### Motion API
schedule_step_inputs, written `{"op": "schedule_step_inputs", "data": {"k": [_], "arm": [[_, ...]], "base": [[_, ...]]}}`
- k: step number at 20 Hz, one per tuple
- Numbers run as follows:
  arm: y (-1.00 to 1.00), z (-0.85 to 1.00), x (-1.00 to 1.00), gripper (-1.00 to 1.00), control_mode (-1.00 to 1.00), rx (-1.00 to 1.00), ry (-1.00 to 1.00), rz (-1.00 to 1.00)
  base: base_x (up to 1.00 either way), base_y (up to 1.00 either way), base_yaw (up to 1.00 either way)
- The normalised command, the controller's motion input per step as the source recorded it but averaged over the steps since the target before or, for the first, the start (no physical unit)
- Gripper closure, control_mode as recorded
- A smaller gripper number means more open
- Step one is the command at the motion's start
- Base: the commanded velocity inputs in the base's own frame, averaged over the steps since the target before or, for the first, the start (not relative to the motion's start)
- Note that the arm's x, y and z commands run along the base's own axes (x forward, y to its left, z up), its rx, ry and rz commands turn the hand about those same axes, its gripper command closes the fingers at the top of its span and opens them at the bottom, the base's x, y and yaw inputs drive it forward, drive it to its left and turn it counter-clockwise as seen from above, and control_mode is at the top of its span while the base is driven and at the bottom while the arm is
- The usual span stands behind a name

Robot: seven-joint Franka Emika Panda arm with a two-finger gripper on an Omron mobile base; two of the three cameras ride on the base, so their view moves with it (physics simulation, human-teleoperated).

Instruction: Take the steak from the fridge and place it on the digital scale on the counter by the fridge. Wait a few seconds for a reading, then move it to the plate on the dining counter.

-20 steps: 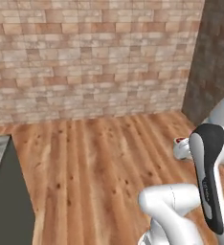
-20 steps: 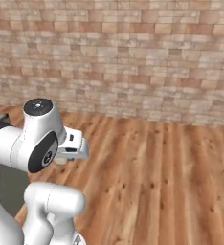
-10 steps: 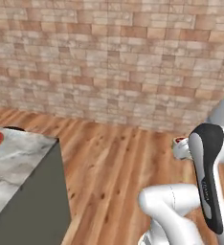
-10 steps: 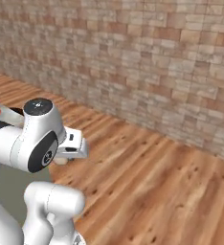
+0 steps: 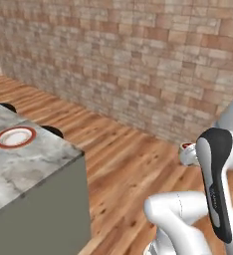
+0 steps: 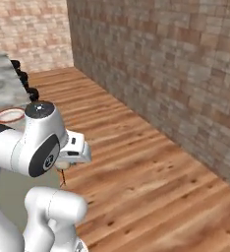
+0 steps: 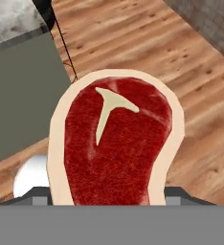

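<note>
The steak (image 7: 116, 143), red with a pale tan rim and a white T-shaped bone mark, stands close in front of the hand camera, and my gripper (image 7: 109, 194) is shut on its lower end. In the left base view the gripper (image 5: 188, 154) hangs over the wooden floor, right of the dining counter (image 5: 34, 164). The plate (image 5: 15, 137), red-rimmed with a pale centre, lies on that marbled top; the right base view has the plate (image 6: 9, 115) left of the arm. The fridge and the digital scale are out of view.
A brick wall (image 5: 138, 64) runs along the far side, with wooden floor (image 6: 146, 167) between it and the counter. Dark round stools (image 6: 23, 81) stand along the counter's far edge. The counter's grey side panel (image 7: 23, 95) is close to the steak.
Both base views have swung as the base drives: the counter with the plate has come in from the left and drawn nearer. The arm keeps its pose with the steak.
</note>
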Motion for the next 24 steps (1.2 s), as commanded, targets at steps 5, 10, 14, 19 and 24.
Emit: {"op": "schedule_step_inputs", "data": {"k": [5, 10, 14, 19, 24], "arm": [[0.0, 0.0, 0.0, 1.0, 1.0, 0.0, 0.0, 0.0], [0.0, 0.0, 0.0, 1.0, 1.0, 0.0, 0.0, 0.0], [0.0, 0.0, 0.0, 1.0, 1.0, 0.0, 0.0, 0.0], [0.0, 0.0, 0.0, 1.0, 1.0, 0.0, 0.0, 0.0], [0.0, 0.0, 0.08, 1.0, -1.0, 0.0, 0.01, 0.04]], "base": [[0.83, -0.36, 0.68], [0.99, -0.18, 0.68], [1.0, -0.08, 0.64], [0.89, -0.01, 0.49], [0.48, 0.0, 0.19]]}}
